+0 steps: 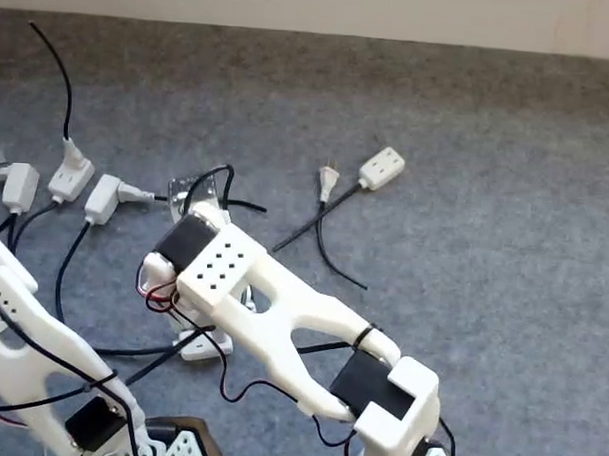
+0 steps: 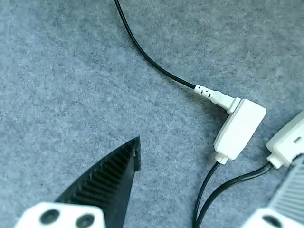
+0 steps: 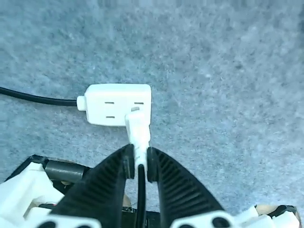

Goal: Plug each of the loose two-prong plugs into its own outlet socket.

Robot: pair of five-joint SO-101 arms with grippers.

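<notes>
The right arm (image 1: 282,307) stretches from the lower right toward the centre-left of the high view; the right gripper (image 3: 137,159) is clamped on a white plug (image 3: 137,128), whose tip touches a white outlet (image 3: 118,103); the left gripper (image 2: 218,152) hangs with fingers apart over grey carpet (image 2: 61,71), with another outlet (image 2: 240,128) between them; a loose plug (image 1: 328,179) lies just above centre.

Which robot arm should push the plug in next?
Right. The right gripper pinches the white two-prong plug, its prongs at the white plastic outlet socket. The left gripper is open, holding nothing.
</notes>
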